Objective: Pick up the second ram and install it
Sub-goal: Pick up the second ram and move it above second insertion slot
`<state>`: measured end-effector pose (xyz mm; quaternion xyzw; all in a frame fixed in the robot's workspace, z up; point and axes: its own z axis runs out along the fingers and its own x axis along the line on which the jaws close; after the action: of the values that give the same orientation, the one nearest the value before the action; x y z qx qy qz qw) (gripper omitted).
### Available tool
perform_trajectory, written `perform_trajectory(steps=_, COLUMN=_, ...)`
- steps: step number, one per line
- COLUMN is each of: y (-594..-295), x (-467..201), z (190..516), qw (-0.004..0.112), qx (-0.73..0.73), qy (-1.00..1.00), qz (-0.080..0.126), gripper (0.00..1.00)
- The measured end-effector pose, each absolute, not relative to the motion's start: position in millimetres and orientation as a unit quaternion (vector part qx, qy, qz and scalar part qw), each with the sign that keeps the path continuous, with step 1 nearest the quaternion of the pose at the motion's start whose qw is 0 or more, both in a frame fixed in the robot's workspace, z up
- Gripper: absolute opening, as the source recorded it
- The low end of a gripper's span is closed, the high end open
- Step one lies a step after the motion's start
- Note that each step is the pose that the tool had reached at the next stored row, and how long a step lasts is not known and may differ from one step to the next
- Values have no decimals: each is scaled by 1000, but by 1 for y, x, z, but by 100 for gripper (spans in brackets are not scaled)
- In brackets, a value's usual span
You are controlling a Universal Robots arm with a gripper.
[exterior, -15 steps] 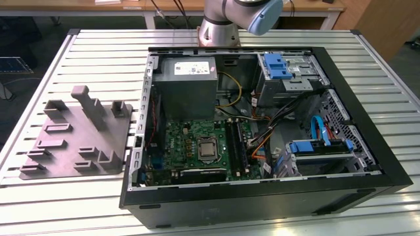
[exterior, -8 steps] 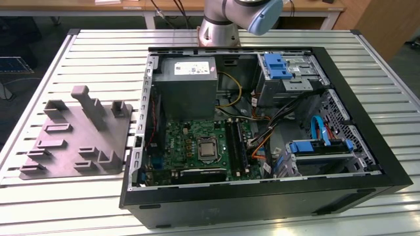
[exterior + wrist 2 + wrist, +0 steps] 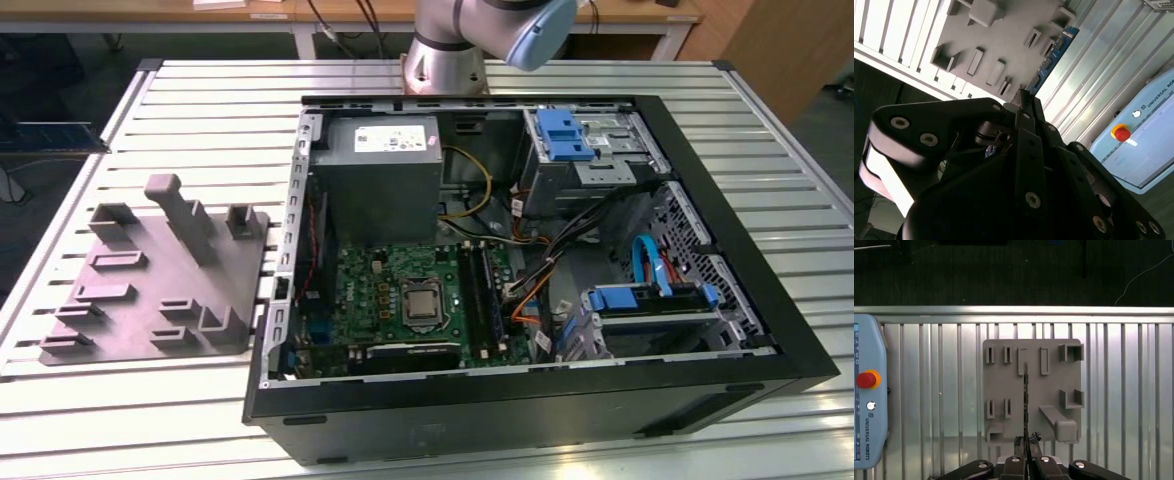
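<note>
In both wrist views my gripper [image 3: 1025, 447] [image 3: 1024, 100] is shut on the second ram. The ram is a long, narrow blue-green strip [image 3: 1055, 52] that sticks out from the fingertips, and the first wrist view shows it edge-on as a thin dark line [image 3: 1025, 395]. It hangs above the grey fixture plate [image 3: 1054, 380] [image 3: 1004, 30], apart from it. In the exterior view the fixture plate [image 3: 160, 290] lies on the slatted table at the exterior view's left. To its right, the green motherboard [image 3: 400, 300] sits inside the open black computer case [image 3: 534, 400].
Inside the case are a grey power-supply box [image 3: 380, 160], blue drive cages [image 3: 574, 140] and loose cables [image 3: 534, 260]. The arm's base [image 3: 447, 60] stands behind the case. A light blue teach pendant with a red button [image 3: 869, 395] [image 3: 1139, 140] lies on the table beside the fixture plate.
</note>
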<state>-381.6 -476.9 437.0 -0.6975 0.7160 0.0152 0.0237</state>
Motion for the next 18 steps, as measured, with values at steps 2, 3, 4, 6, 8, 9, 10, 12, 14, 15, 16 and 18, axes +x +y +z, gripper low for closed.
perform_trajectory(steps=2, y=-477, x=-378, z=433, qw=23, qx=-698, qy=716, qz=16, gripper=14)
perform_trajectory(steps=3, y=-477, x=-377, z=432, qw=22, qx=-698, qy=716, qz=17, gripper=14)
perform_trajectory(steps=4, y=-477, x=-377, z=430, qw=22, qx=-697, qy=716, qz=17, gripper=14)
perform_trajectory(steps=6, y=-477, x=-376, z=427, qw=22, qx=-697, qy=716, qz=17, gripper=14)
perform_trajectory(steps=8, y=-477, x=-374, z=425, qw=21, qx=-698, qy=716, qz=17, gripper=14)
perform_trajectory(steps=9, y=-477, x=-373, z=424, qw=21, qx=-697, qy=716, qz=17, gripper=14)
perform_trajectory(steps=10, y=-477, x=-370, z=422, qw=21, qx=-697, qy=716, qz=18, gripper=14)
perform_trajectory(steps=12, y=-477, x=-367, z=420, qw=21, qx=-697, qy=716, qz=18, gripper=14)
perform_trajectory(steps=14, y=-477, x=-361, z=418, qw=21, qx=-697, qy=716, qz=18, gripper=14)
perform_trajectory(steps=15, y=-477, x=-359, z=418, qw=21, qx=-697, qy=716, qz=18, gripper=14)
perform_trajectory(steps=16, y=-477, x=-358, z=417, qw=21, qx=-697, qy=716, qz=18, gripper=14)
perform_trajectory(steps=18, y=-477, x=-355, z=417, qw=21, qx=-697, qy=716, qz=18, gripper=14)
